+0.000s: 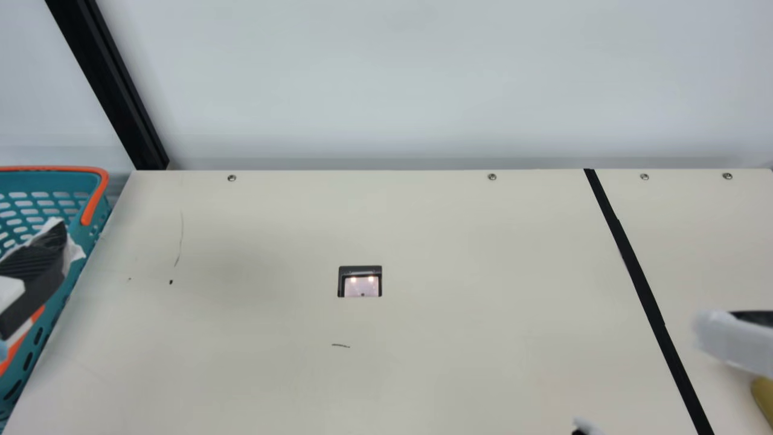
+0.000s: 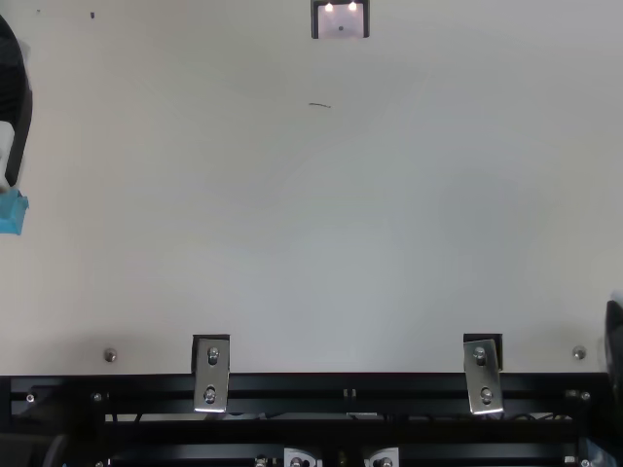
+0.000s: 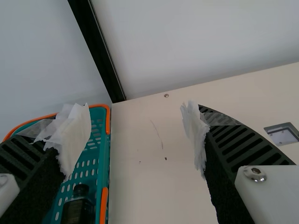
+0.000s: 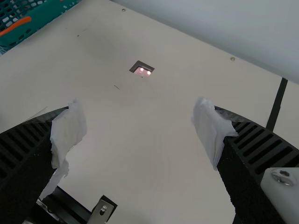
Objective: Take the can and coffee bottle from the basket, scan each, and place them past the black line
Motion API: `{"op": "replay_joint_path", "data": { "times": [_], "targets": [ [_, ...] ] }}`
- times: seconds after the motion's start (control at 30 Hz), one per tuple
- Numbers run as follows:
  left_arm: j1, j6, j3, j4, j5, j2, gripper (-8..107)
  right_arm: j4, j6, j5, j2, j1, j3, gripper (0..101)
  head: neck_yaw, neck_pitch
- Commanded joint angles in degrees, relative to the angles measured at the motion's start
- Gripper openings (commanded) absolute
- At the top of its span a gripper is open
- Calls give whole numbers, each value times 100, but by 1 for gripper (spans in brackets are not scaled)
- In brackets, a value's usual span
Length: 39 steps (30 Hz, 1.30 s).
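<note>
Surface: cream table (image 1: 447, 229), flat, matte. Scanner (image 1: 361, 287) recessed in the top, dark frame, two lit spots in its window. Black line (image 1: 640, 278) right of the scanner, running from far edge toward near side. Far edge: four screw heads (image 1: 492, 176) in a row, two on each side of the line. Marks: short dark dash (image 1: 340, 345) on the near side of the scanner; thin curved scratch (image 1: 181, 241) and two dark specks (image 1: 171, 282) toward the left. Past the line, at the main view's right border: yellow-brown object (image 1: 765, 399), partly cut off, identity unclear. Near edge, top view: two metal brackets (image 2: 212, 375).
</note>
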Motion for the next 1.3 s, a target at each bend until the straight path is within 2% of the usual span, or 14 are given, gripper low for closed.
{"op": "replay_joint_path", "data": {
  "times": [0.0,0.33,0.6,0.83,1.1,1.27],
  "targets": [
    [0,0,0,0,0,0,90,0,0,0,0,0,0,101,-38,-93],
    [0,0,0,0,0,0,90,0,10,-12,-6,0,-1,101,-13,-90],
    [0,0,0,0,0,0,90,0,10,-12,-6,0,-1,101,803,-104],
    [0,0,0,0,0,0,90,0,10,-12,-6,0,-1,101,1700,-279],
    [0,0,0,0,0,0,90,0,10,-12,-6,0,-1,101,2508,-625],
    [0,0,0,0,0,0,90,0,10,-12,-6,0,-1,101,2668,-666]
  ]
}}
